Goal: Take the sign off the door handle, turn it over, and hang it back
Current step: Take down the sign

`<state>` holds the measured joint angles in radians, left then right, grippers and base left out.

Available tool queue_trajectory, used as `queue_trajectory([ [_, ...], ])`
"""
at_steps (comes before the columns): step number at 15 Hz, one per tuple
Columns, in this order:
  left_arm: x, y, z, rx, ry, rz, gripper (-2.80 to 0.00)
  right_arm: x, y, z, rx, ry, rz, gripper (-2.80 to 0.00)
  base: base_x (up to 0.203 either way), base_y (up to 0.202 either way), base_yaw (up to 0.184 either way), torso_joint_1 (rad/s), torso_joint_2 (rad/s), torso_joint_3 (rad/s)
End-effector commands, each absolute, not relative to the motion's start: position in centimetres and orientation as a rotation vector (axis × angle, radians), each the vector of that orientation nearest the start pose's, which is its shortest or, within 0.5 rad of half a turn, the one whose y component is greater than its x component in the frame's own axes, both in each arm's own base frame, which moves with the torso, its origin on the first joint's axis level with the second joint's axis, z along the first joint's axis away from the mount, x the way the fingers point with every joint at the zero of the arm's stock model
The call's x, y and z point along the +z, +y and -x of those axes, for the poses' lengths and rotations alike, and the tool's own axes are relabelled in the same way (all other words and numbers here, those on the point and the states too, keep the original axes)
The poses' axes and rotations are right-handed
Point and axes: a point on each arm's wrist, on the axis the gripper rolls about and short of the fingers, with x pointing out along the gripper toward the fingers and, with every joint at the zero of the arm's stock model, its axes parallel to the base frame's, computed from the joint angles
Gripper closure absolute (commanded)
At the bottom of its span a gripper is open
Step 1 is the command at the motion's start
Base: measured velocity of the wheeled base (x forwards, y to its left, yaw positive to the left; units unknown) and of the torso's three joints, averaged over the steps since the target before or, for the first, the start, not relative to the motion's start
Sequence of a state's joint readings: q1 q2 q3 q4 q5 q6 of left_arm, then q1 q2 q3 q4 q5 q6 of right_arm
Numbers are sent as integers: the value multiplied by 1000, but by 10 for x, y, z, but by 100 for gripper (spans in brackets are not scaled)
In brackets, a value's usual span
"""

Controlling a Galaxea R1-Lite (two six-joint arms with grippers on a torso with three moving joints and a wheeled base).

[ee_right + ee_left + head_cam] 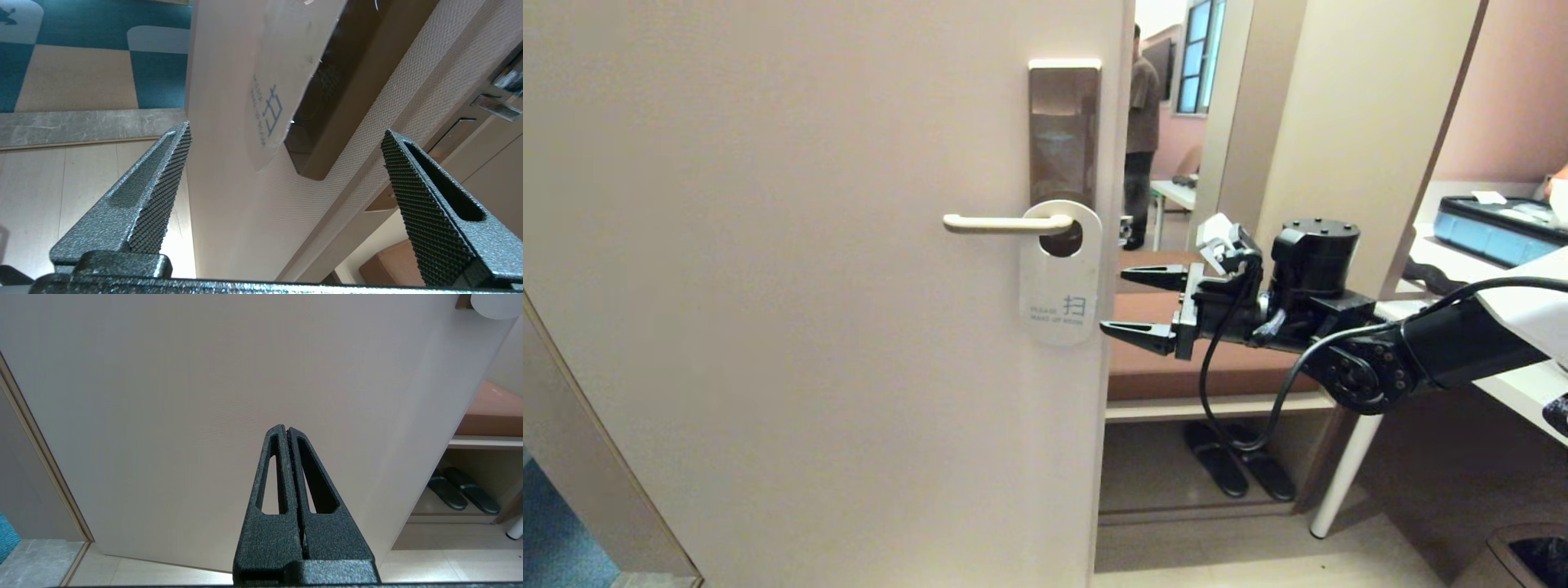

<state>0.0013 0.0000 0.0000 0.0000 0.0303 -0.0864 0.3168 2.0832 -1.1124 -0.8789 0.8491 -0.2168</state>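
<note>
The sign [1059, 278] hangs on the cream door handle [1005, 223], white side out, with blue-grey "PLEASE MAKE UP ROOM" lettering; its hole sits around the lever's root on the bronze plate [1063, 131]. My right gripper [1127, 304] is open just right of the door's edge, level with the sign's lower half, with nothing between its fingers. In the right wrist view the sign [282, 77] lies ahead of the open gripper [286, 132], apart from it. My left gripper [286, 430] is shut and empty, pointing at the bare door low down.
The door's free edge [1115, 327] stands beside my right gripper. Beyond it are a brown bench [1225, 367], black slippers [1237, 461] on the floor, a white table leg [1343, 465] and a person [1141, 139] standing far back. A bin [1523, 559] is at the lower right.
</note>
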Motion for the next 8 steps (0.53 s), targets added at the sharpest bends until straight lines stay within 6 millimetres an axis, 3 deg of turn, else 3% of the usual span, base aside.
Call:
queue_trajectory([
  [1,76,1,23,32,0,87,0,147,145,-382,1179,-37,167,-280,0,0,0,0,0,0],
  [8,76,1,23,32,0,87,0,146,171,-388,1228,-83,109,-280,0,0,0,0,0,0],
])
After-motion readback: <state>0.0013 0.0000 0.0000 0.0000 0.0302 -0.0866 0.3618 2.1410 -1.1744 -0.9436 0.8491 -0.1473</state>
